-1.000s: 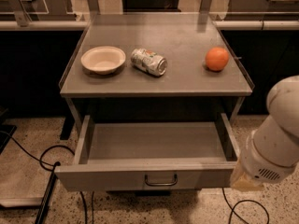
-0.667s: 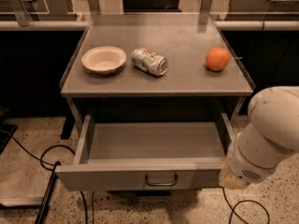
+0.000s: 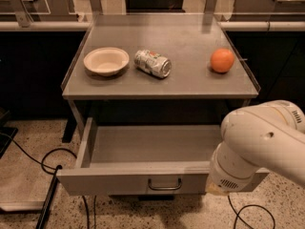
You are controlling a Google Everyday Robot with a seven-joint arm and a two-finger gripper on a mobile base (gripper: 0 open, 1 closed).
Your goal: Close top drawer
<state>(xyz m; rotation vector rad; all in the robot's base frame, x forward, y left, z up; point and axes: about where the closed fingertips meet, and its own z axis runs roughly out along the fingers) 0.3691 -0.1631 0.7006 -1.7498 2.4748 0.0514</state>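
The top drawer (image 3: pixel 143 144) is pulled wide open under the grey metal table top (image 3: pixel 190 82). Its inside looks empty. Its flat front panel (image 3: pixel 109 182) faces me at the bottom of the view, with a small loop handle (image 3: pixel 164 185) at its centre. My white arm (image 3: pixel 259 147) reaches in from the lower right and covers the drawer's right front corner. My gripper's pale, shut fingers show just below the arm's rounded joint near the drawer front's right end.
On the table top stand a white bowl (image 3: pixel 106 61), a crushed can on its side (image 3: pixel 152 63) and an orange (image 3: pixel 222 60). Black cables (image 3: pixel 45 159) and a dark pole (image 3: pixel 47 202) lie on the speckled floor at the left. Another cable (image 3: pixel 248 213) lies at the lower right.
My arm has moved left and down across the drawer's right front corner and covers more of it. The drawer is still open and the things on the table have not moved.
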